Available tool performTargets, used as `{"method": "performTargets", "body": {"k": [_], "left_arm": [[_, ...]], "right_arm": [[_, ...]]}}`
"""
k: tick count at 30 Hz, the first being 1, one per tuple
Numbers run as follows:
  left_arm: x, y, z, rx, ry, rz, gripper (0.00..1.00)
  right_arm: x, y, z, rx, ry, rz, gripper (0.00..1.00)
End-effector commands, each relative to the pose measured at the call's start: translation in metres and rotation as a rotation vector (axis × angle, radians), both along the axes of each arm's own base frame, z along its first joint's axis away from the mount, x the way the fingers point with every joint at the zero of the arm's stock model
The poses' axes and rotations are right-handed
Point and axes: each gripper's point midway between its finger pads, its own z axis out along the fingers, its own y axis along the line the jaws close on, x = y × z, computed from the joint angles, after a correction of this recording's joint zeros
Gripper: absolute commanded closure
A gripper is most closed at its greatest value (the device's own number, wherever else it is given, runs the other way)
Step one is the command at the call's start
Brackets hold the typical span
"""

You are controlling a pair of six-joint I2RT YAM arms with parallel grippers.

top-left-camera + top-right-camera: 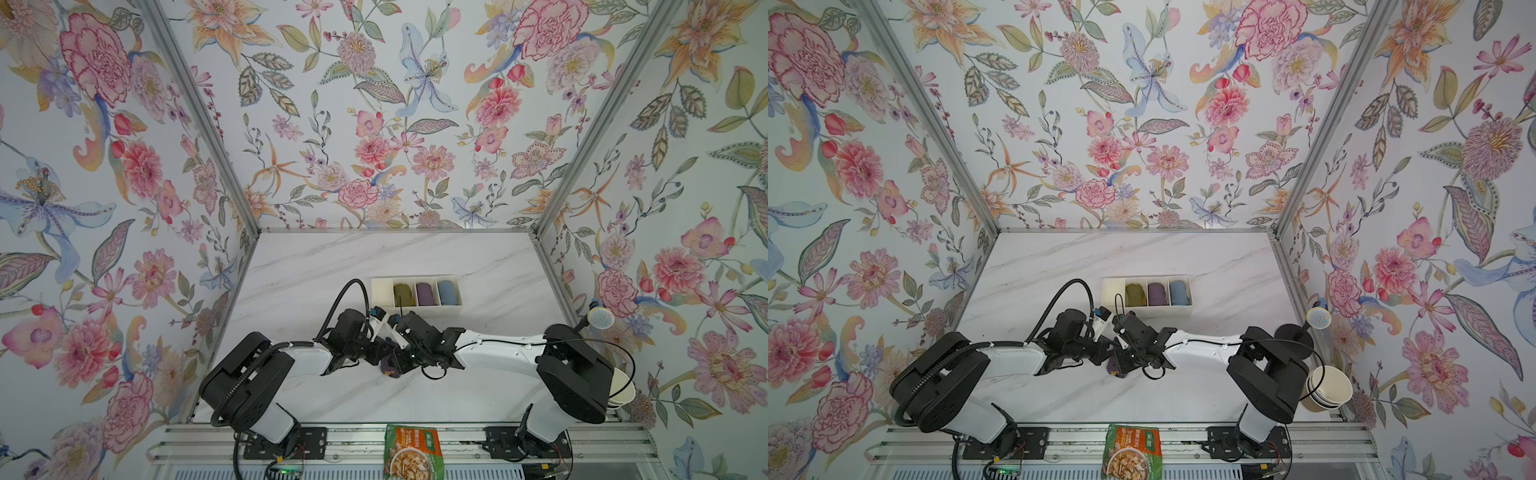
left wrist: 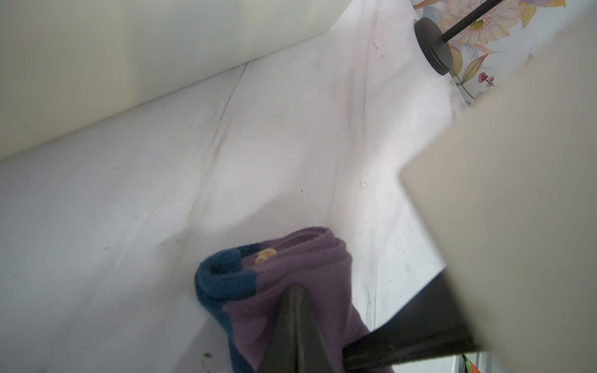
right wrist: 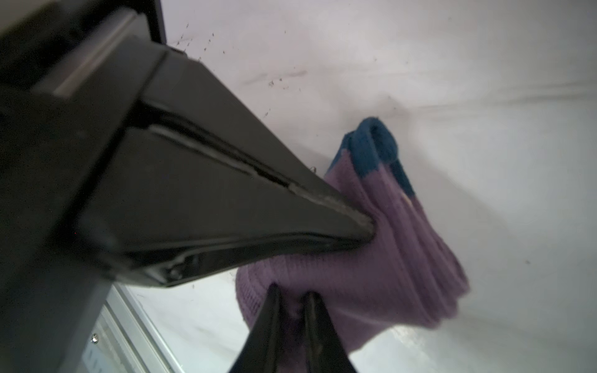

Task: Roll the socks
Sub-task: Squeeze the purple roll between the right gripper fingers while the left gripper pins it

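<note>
A: Left gripper [image 3: 368, 226]: what is it doing?

B: Its jaws are pressed together, and the tip bites into a fold of the socks [image 3: 403, 258].

A: And the right gripper [image 3: 293, 290]?

B: It is nearly closed. A ridge of purple knit is squeezed in the narrow gap between its fingers. Both grippers hold the same bundle, from different sides.

A: Where are the socks?

B: Near the middle of the table [image 1: 332, 266], under the two meeting wrists. In both top views only a purple scrap shows.

A: How many socks?

B: I cannot tell. There are several layers of purple rib folded together, with a navy patch and a yellow speck.

A: Any writing?

B: One packet [image 1: 412, 451] lies at 6 o'clock, past the table's front edge. It is green and orange, and its print is too small to read.

A: Count the rest.

B: One white tray [image 1: 415, 309] stands at 12 o'clock from the socks and has four compartments. The three toward 3 o'clock hold one bundle each: olive bundle [image 1: 404, 293], purple bundle [image 1: 427, 292] and blue bundle [image 1: 449, 291]. At 3 o'clock on the table's edge is one stack of paper bowls [image 1: 1327, 388], number unclear. One black stand [image 1: 1293, 332] with a mesh head is at 2 o'clock.
</note>
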Motion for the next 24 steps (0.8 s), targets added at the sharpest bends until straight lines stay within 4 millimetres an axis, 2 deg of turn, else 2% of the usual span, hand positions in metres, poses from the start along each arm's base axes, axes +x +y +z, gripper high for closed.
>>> {"method": "performTargets", "body": {"k": [1, 4, 10, 18, 24], "left_arm": [[-0.031, 0.025, -0.036, 0.145, 0.124, -0.006, 1.00], [-0.033, 0.026, -0.038, 0.155, 0.129, -0.012, 1.00], [-0.034, 0.029, -0.043, 0.169, 0.136, -0.006, 1.00], [-0.031, 0.027, -0.040, 0.153, 0.125, 0.010, 1.00], [-0.029, 0.028, -0.039, 0.153, 0.118, 0.016, 1.00]], "right_arm": [[-0.009, -0.032, -0.042, -0.193, 0.034, -0.005, 0.83], [-0.010, -0.034, -0.043, -0.199, 0.041, -0.003, 0.83], [-0.006, -0.025, -0.015, -0.026, 0.055, -0.023, 0.66], [-0.001, -0.019, 0.015, 0.178, 0.096, -0.046, 0.53], [0.003, -0.032, 0.028, 0.249, 0.118, -0.099, 0.48]]}}
